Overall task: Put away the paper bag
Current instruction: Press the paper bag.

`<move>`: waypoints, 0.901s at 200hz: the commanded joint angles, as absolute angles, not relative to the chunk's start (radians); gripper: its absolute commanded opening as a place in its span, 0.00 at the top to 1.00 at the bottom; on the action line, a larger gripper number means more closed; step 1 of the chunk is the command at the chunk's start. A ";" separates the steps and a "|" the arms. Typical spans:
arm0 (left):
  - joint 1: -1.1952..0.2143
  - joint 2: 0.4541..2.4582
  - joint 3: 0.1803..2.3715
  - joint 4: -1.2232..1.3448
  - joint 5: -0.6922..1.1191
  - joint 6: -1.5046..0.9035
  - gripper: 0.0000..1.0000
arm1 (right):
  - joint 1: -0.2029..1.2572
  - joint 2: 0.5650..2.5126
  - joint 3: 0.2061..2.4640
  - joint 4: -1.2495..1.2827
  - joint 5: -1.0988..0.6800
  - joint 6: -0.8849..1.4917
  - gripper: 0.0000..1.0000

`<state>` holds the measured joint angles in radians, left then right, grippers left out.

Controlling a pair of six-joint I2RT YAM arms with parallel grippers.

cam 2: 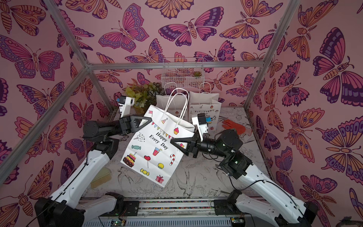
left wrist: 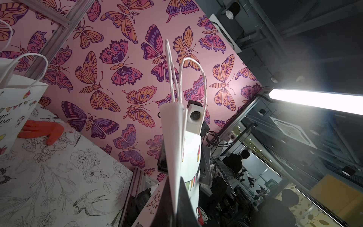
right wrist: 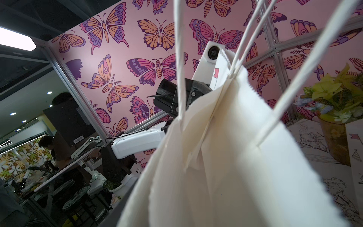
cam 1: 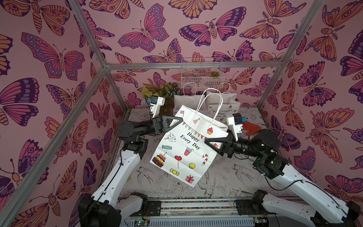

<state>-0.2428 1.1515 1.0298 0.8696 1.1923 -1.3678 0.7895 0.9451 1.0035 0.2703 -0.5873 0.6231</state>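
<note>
A white paper bag [cam 1: 182, 157] [cam 2: 151, 155] printed "Happy Every Day" hangs tilted above the table in both top views, its twisted handles pointing up and back. My left gripper [cam 1: 182, 119] [cam 2: 151, 119] is shut on the bag's upper left corner; in the left wrist view the white paper [left wrist: 176, 137] is pinched between the dark jaws. My right gripper [cam 1: 206, 140] [cam 2: 172, 141] reaches over the bag's right edge below the rim. In the right wrist view the bag [right wrist: 235, 157] fills the space between the jaws, and only one dark finger [right wrist: 119, 214] shows.
Two more white bags [cam 1: 187, 100] [cam 1: 224, 107] stand at the back under a wire wall basket [cam 1: 202, 73]. A potted plant [cam 1: 163, 92] sits at the back left, an orange glove [cam 1: 253, 127] at the right, and a pale brush [cam 2: 101, 177] at the left front.
</note>
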 commanded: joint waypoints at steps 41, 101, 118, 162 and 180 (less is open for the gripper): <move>-0.239 1.106 0.983 0.857 1.159 -1.312 0.82 | 0.804 0.941 1.023 0.292 -0.472 0.620 0.78; -0.240 1.055 0.939 0.856 1.164 -1.303 0.35 | 0.803 0.961 1.034 0.248 -0.471 0.630 1.00; -0.240 1.032 0.940 0.831 1.168 -1.281 0.21 | 0.802 0.956 1.061 0.160 -0.479 0.589 1.00; -0.241 0.940 1.018 0.531 1.068 -1.017 0.13 | 0.718 0.964 1.197 -0.177 -0.688 0.434 1.00; -0.248 0.906 1.028 0.495 0.975 -0.930 0.12 | 0.605 1.002 1.223 -0.161 -0.902 0.490 1.00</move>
<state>-0.2417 0.9573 0.9905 0.6067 1.0962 -1.1145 0.7139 0.9672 1.1702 -0.0750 -0.6300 0.4995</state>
